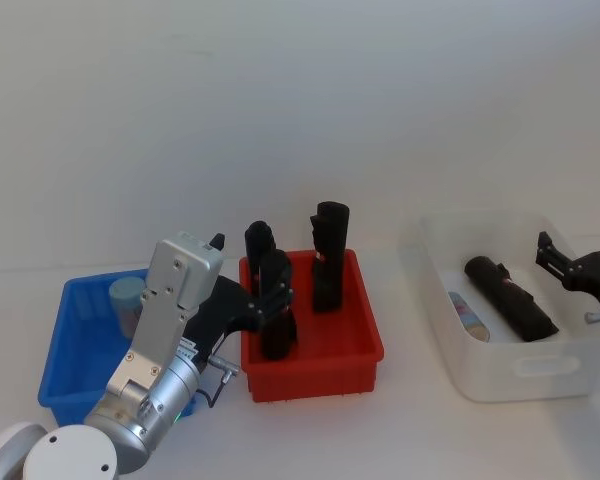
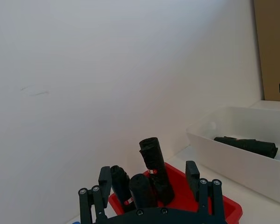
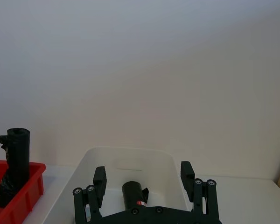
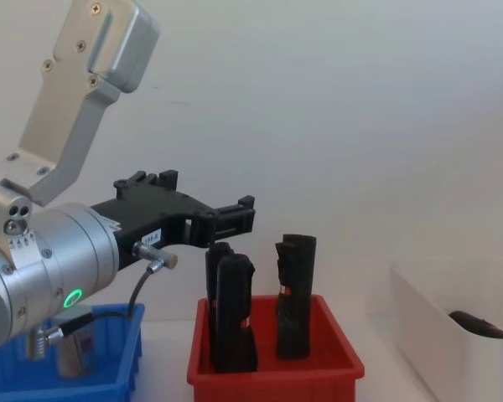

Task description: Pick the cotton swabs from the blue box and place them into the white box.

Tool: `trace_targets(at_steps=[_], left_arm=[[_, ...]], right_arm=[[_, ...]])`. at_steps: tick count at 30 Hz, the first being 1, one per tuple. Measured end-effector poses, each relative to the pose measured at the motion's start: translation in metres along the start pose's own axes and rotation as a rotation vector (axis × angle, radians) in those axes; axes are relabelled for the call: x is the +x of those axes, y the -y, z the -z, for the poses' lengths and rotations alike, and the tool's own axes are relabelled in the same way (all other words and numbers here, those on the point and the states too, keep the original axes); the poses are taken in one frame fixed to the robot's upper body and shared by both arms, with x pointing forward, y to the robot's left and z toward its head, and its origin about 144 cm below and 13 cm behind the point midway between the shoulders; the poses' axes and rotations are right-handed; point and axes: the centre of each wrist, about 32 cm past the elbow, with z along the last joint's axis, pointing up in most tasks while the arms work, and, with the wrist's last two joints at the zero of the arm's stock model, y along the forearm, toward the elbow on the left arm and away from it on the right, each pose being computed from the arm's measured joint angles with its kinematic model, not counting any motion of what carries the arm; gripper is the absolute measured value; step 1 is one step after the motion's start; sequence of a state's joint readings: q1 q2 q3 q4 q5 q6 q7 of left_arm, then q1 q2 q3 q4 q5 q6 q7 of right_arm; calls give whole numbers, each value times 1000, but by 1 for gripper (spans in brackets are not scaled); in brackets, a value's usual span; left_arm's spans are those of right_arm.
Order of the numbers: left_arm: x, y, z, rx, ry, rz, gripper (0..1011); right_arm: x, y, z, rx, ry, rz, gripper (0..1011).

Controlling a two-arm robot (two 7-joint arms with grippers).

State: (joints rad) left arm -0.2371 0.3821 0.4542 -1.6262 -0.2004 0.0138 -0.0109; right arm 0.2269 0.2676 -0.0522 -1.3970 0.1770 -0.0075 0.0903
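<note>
One cotton swabs tub [image 1: 126,297] stood in the blue box [image 1: 72,352], another lay in the white box [image 1: 525,368] beside one black roll [image 1: 510,297]. Three red-labelled rolls [image 1: 276,320] filled the red bin [image 1: 315,368]. Both pincers, left [image 2: 149,179] and right [image 3: 143,173], hung released.

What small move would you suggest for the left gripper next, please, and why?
Probably bring the left gripper back toward the blue box and lower it over the cotton swabs tub. It is open and empty, hovering above the red bin, while one tub stands in the blue box and one already lies in the white box.
</note>
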Motion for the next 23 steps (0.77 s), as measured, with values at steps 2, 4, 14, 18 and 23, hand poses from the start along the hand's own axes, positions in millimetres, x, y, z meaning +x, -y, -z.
trace_targets(at_steps=[2,4,14,18,23], left_arm=[[0,0,0,0,0,0,1004],[0,0,0,0,0,0,1004],[0,0,0,0,0,0,1004],[0,0,0,0,0,0,1004],[0,0,0,0,0,0,1004]], right_arm=[[0,0,0,0,0,0,1002],[0,0,0,0,0,0,1002],[0,0,0,0,0,0,1002],[0,0,0,0,0,0,1002],[0,0,0,0,0,0,1002]])
